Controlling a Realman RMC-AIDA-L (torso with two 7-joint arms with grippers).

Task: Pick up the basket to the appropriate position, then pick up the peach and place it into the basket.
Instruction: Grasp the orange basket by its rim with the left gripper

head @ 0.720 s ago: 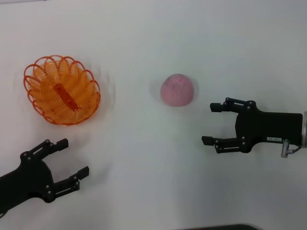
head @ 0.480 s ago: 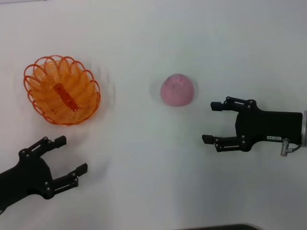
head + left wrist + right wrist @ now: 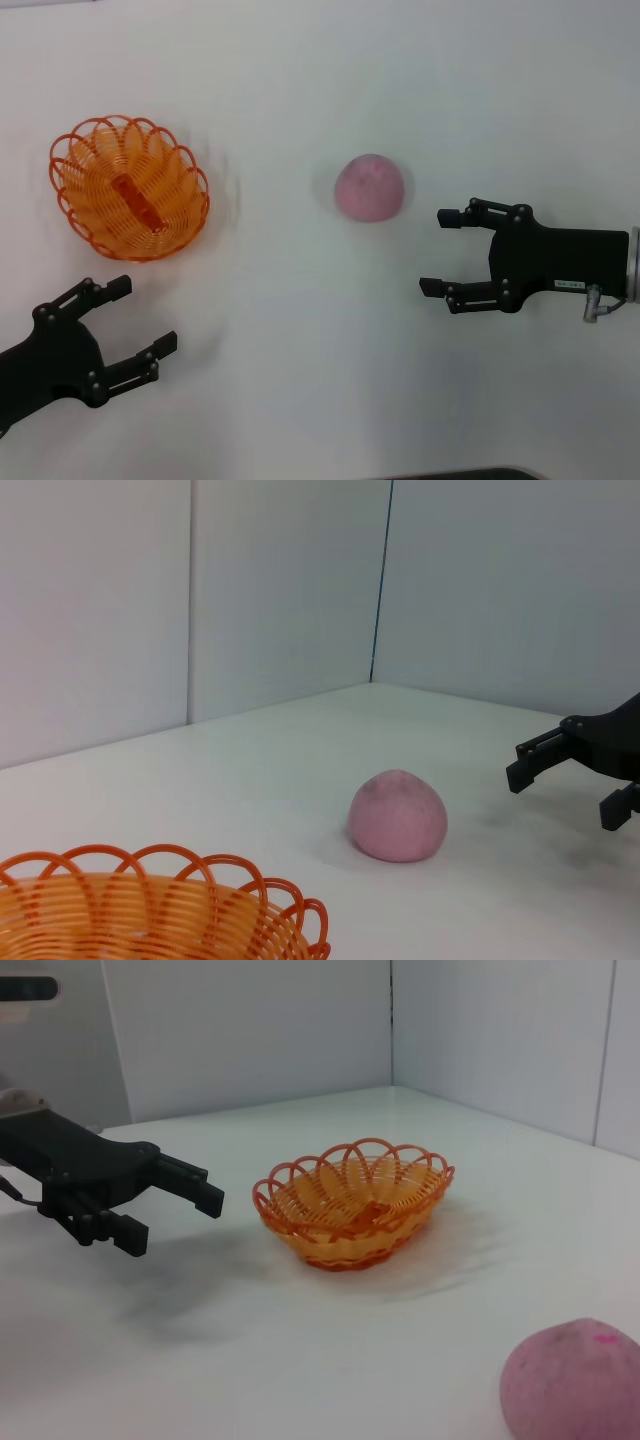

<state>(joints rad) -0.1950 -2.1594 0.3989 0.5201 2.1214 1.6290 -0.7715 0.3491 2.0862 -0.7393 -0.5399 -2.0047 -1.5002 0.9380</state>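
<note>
The orange wire basket point(image 3: 130, 188) stands on the white table at the far left; it also shows as basket point(image 3: 352, 1202) and basket point(image 3: 150, 910) in the wrist views. The pink peach point(image 3: 372, 187) lies near the middle, apart from the basket, and shows as peach point(image 3: 397, 816) and peach point(image 3: 572, 1383). My left gripper point(image 3: 140, 316) hovers open in front of the basket, holding nothing. My right gripper point(image 3: 440, 250) is open to the right of the peach and slightly nearer me, also holding nothing.
White walls meet in a corner point(image 3: 380, 590) behind the table. The table's near edge point(image 3: 450, 474) shows dark at the bottom of the head view.
My left gripper has moved very slightly away from me and left, toward the basket. The right gripper, basket and peach have stayed put.
</note>
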